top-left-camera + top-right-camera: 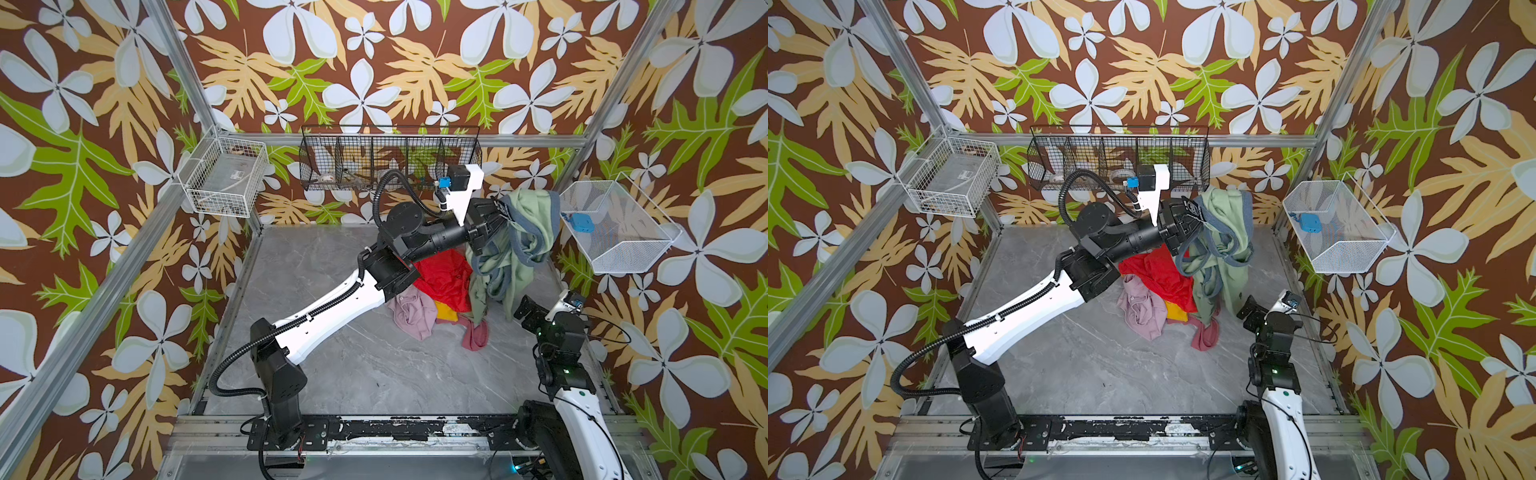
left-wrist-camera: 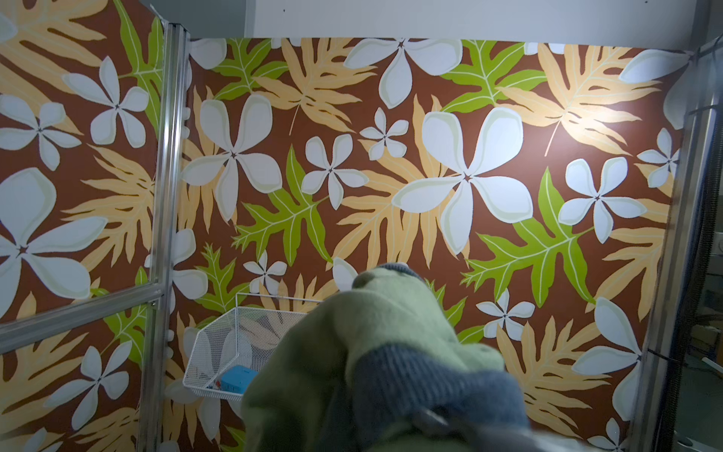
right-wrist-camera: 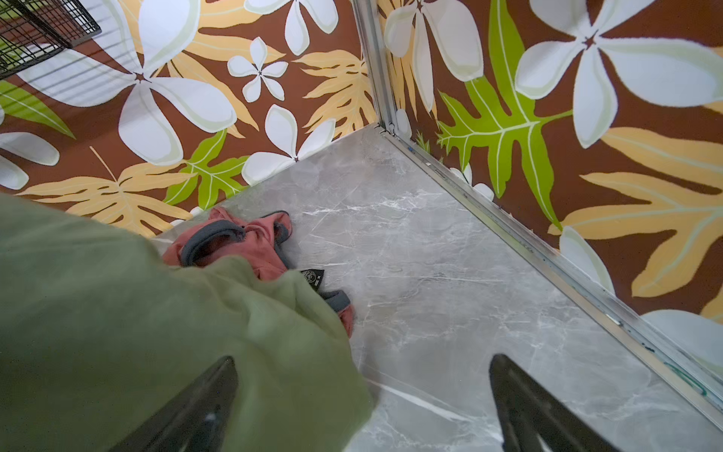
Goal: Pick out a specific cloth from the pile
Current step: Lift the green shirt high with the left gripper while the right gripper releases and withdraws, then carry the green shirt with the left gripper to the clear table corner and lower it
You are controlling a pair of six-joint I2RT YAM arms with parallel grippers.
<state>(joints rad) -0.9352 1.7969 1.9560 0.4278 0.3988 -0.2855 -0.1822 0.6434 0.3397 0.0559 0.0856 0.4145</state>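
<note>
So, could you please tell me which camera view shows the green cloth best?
The top views: the green cloth shows full length, hanging from the shut left gripper down to the pile. The left wrist view shows only a bunched fold; the right wrist view a blurred part.

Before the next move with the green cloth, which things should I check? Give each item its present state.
1. Left gripper shut on the cloth: ok.
2. Cloth wholly lifted off the pile: not ok, its lower end reaches the dusty rose garment.
3. Rose garment free of the cloth: cannot tell.
4. Red cloth lying on the table: ok.
5. Right gripper open, holding nothing: ok.
6. Gap between cloth and white mesh basket: cannot tell.
</note>
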